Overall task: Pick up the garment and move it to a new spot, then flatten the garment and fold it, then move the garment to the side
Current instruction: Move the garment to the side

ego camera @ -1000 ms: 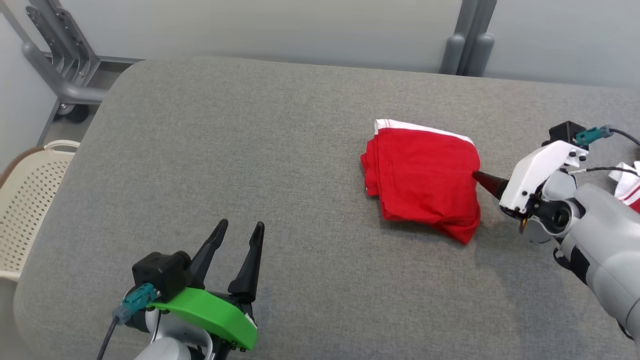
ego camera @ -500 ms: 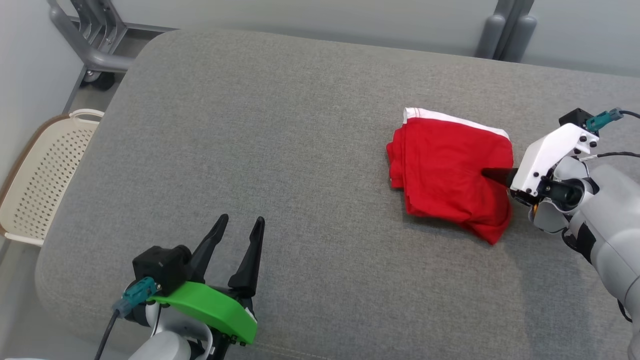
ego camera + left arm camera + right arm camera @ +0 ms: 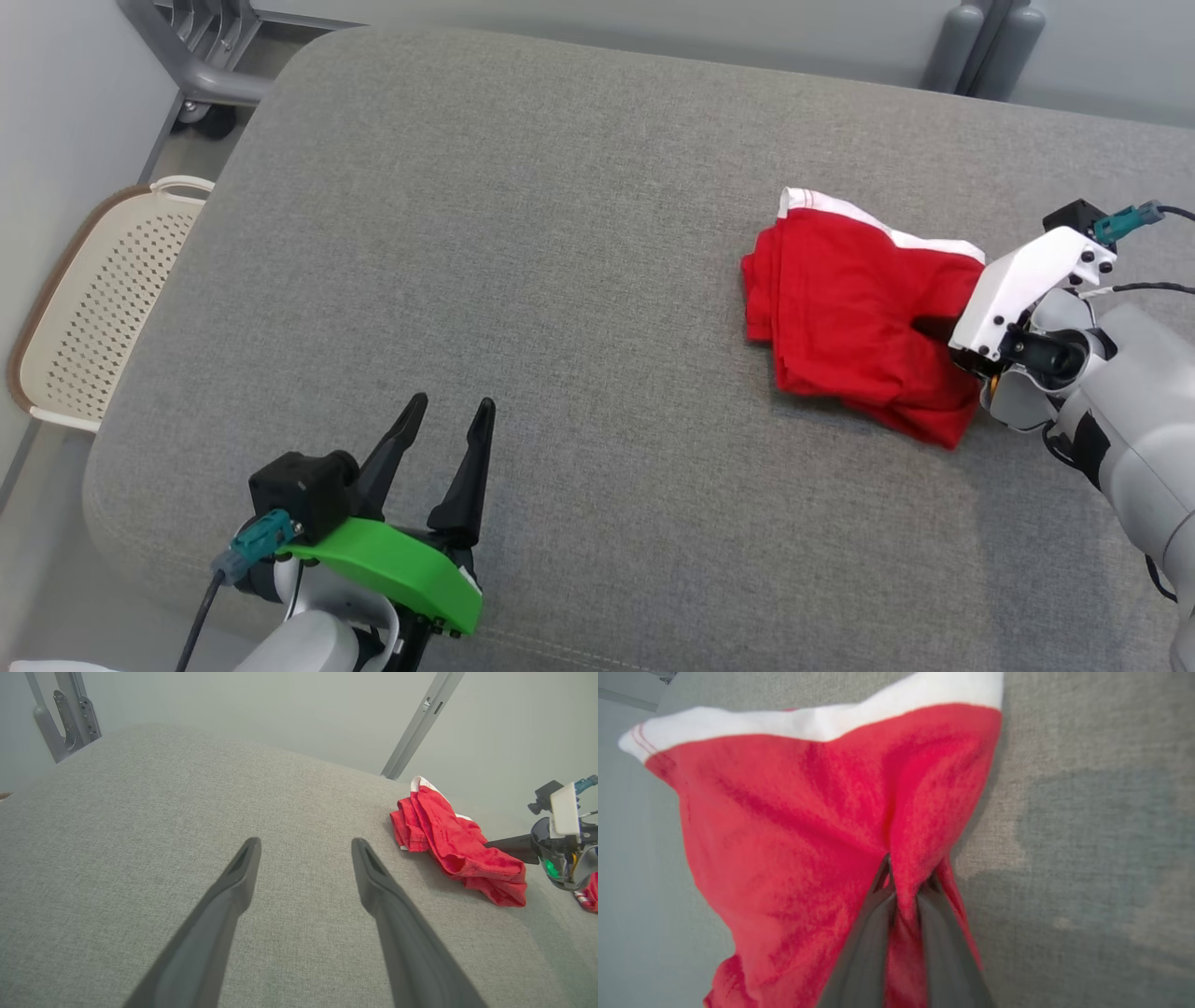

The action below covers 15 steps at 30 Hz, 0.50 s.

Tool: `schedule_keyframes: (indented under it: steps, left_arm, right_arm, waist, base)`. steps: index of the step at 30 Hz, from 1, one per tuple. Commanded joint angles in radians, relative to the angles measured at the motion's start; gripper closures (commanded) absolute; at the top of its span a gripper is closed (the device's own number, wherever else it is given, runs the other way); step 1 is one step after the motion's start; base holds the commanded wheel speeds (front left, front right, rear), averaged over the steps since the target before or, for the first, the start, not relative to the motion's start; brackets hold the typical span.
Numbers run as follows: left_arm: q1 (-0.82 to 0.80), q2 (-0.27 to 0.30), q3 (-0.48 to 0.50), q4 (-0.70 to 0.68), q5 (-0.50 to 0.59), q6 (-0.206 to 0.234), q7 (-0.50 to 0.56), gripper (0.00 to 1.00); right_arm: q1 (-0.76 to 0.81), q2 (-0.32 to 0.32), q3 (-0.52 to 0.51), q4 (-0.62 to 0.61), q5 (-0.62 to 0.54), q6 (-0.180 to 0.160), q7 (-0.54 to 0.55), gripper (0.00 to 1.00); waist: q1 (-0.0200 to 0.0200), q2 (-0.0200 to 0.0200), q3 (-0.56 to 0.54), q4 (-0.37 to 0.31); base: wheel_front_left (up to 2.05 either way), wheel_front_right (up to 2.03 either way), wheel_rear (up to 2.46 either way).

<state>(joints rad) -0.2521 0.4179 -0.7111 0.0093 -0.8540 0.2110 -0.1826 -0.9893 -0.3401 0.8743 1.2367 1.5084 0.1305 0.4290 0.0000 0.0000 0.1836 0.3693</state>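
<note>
The garment (image 3: 854, 313) is a folded red piece with a white band along its far edge, lying on the right half of the grey cushioned table (image 3: 523, 280). My right gripper (image 3: 934, 329) has its dark fingers pushed into the garment's right edge and shut on a pinched ridge of red cloth (image 3: 903, 891). The same garment (image 3: 448, 840) is at the right of the left wrist view, with the right gripper (image 3: 509, 845) beside it. My left gripper (image 3: 443, 434) stands open over bare table at the lower left, far from the garment, its fingers (image 3: 243, 868) spread with nothing between them.
A cream perforated basket (image 3: 89, 308) sits off the table's left edge. A grey metal frame (image 3: 201, 56) stands at the far left corner, and grey posts (image 3: 990, 42) at the far right. A second red and white cloth (image 3: 587, 896) lies behind my right wrist.
My right gripper has pushed further into the garment's right edge and shut on the cloth, bunching it. The head camera has shifted, sliding the whole scene. The left gripper has stayed put.
</note>
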Motion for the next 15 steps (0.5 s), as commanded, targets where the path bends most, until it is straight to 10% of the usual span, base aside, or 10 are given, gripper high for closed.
schedule_keyframes:
  steps: [1,15]
  left_arm:
    - [-0.01,-0.005,0.002,0.005,-0.003,-0.005,-0.004,0.0]
    - [0.014,0.005,-0.003,0.003,-0.008,0.004,-0.003,0.0]
  right_arm:
    - [0.003,-0.003,0.0,-0.009,-0.004,0.0,-0.01,1.0]
    - [0.064,-0.051,0.025,-0.222,-0.044,0.0,-0.132,1.0]
  waist:
    - [0.0,0.0,-0.004,-0.001]
    - [0.0,0.0,-0.072,-0.092]
  base:
    - [0.0,0.0,0.0]
    - [0.0,0.0,0.0]
